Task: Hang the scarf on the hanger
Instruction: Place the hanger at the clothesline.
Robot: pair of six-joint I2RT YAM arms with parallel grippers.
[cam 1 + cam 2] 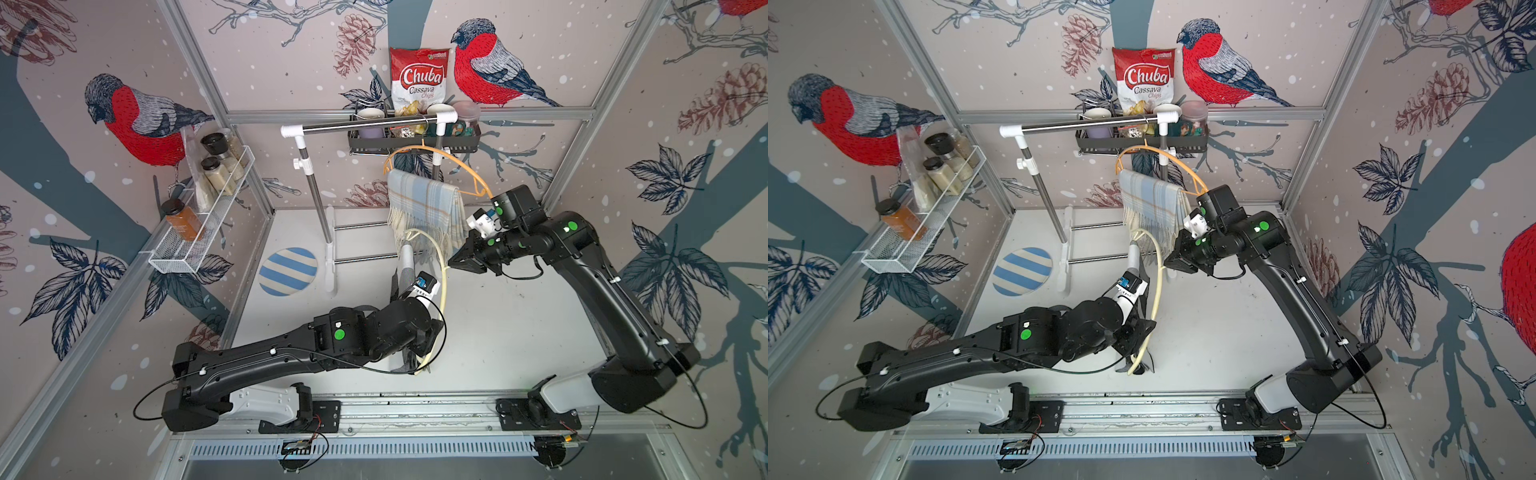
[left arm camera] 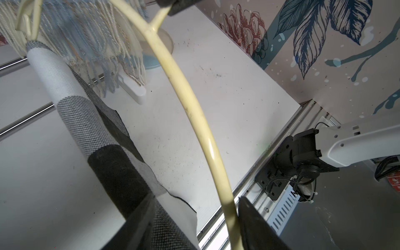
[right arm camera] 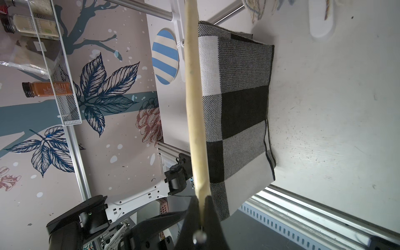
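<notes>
Landmark: you read every place here from the clothes rack [image 1: 361, 124], which stands at the back of the surface [image 1: 498, 324].
Hanger: the cream hanger [image 1: 444, 282] is up in the air in front of the rack, on your robot's side of the foot rails.
Scarf: the checked scarf [image 3: 238, 97], in black, grey and white, lies draped over the cream hanger's lower bar, so it too hangs in front of the rack. The left wrist view shows it [image 2: 71, 86] wrapped over that bar.
Right tool: your right tool [image 3: 200, 201] is clamped tight on the cream hanger, with no gap between its jaws.
Left tool: your left tool [image 2: 195, 197] has its jaws partly apart. One jaw is at the scarf-covered bar and the other is against the hanger's curved arm. You cannot tell whether either jaw presses.
Plaid scarf: a pale blue plaid scarf [image 1: 424, 203] hangs on an orange hanger [image 1: 469, 164] from the rack's top rail. Its fringe is just behind the cream hanger's far end.
Striped disc: a blue and white disc [image 1: 288, 271] lies on the surface just beside the rack's foot, on your left arm's side.
</notes>
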